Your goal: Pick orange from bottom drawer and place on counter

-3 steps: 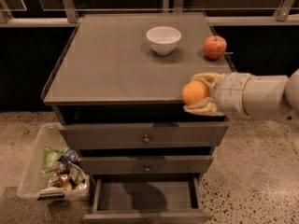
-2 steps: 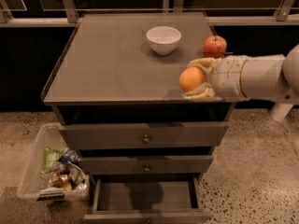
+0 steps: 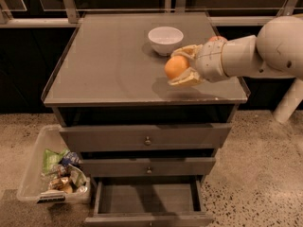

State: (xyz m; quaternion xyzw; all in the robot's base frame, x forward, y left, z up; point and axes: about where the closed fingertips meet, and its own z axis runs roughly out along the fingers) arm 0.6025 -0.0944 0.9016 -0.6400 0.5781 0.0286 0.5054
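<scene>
My gripper [image 3: 182, 66] is shut on the orange [image 3: 175, 66], a small round pale orange fruit, and holds it just above the right part of the grey counter [image 3: 109, 65]. The white arm comes in from the right. The bottom drawer [image 3: 147, 198] stands pulled open at the foot of the cabinet, with a bare grey floor. The red apple [image 3: 217, 38] is mostly hidden behind my wrist.
A white bowl [image 3: 165, 39] sits on the counter just behind the gripper. Two shut drawers with small knobs [image 3: 147, 140] lie above the open one. A clear bin of packets [image 3: 52, 178] stands on the floor to the left of the cabinet.
My gripper has carried the orange up from the counter's front right edge and leftward over the counter top, closer to the bowl. The apple is now mostly hidden behind my wrist.
</scene>
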